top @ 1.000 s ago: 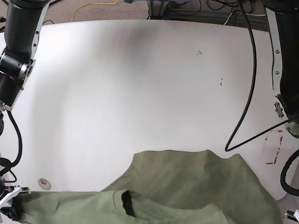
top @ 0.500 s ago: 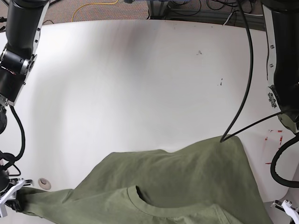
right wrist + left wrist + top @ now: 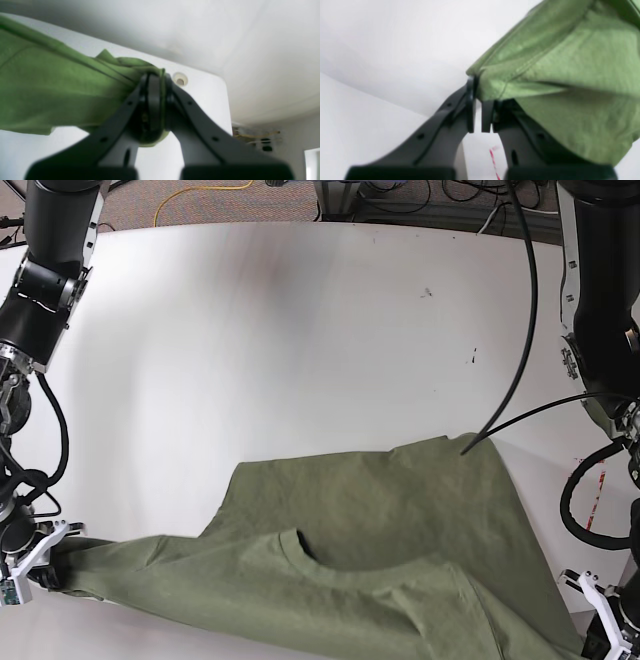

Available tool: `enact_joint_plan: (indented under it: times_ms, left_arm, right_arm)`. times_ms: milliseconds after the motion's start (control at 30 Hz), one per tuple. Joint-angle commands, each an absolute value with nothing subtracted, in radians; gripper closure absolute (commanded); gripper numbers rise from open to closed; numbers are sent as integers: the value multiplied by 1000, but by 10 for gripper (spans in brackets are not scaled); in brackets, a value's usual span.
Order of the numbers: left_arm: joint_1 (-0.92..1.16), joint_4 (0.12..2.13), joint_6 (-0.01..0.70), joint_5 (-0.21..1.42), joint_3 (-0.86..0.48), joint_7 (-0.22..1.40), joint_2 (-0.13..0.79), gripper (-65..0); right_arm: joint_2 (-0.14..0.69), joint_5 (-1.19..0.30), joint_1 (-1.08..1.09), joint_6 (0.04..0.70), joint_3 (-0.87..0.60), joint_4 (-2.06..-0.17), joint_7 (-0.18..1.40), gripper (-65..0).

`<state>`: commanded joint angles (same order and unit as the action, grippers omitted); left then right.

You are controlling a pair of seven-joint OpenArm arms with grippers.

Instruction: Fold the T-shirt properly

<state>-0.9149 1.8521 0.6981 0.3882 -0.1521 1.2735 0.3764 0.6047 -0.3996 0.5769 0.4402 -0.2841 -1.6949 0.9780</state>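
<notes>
The olive-green T-shirt (image 3: 380, 550) lies spread over the near part of the white table (image 3: 300, 330), collar opening (image 3: 300, 545) facing up. My right gripper (image 3: 40, 565) is at the near left, shut on a bunched corner of the T-shirt (image 3: 75, 82); in the right wrist view, cloth is squeezed between the fingers of the gripper (image 3: 155, 82). My left gripper (image 3: 598, 635) is at the near right corner. In the left wrist view, the left gripper (image 3: 478, 100) pinches a hem fold of the T-shirt (image 3: 557, 70) at its tips, and cloth drapes over the right finger.
A black cable (image 3: 530, 330) crosses the right side of the table and bends back at the shirt's far corner to the arm at the right. Red-marked tape (image 3: 590, 480) lies by the right edge. A round table hole (image 3: 179, 81) sits just beyond the right gripper. Small dark specks (image 3: 427, 292) mark the far side.
Both arms have moved away from the table's near edge, dragging the T-shirt with them. More of the shirt now lies flat, and its far hem sits farther up the table.
</notes>
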Motion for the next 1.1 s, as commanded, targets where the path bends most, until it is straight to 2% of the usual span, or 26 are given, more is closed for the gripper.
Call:
enact_joint_plan:
  times_ms: [167,633,833,1100]
  left_arm:
    - [-839,1880,698,398,-176,1264,373,-14]
    - [-635,1950,698,410,-195,1246,368,-9]
    - [-519,1992,698,410,-187,1261,358,-5]
    - [-491,1994,698,405,-186,1258,362,-2]
  right_arm:
    - [582,-399,474,440,-331,-1773,982,-3]
    - [531,-406,315,441,-462,-1829,990,0]
    - [535,-408,289,447,-455,-1858,1007,0]
    - [551,-435,294,448,-395,-1868,1024,0]
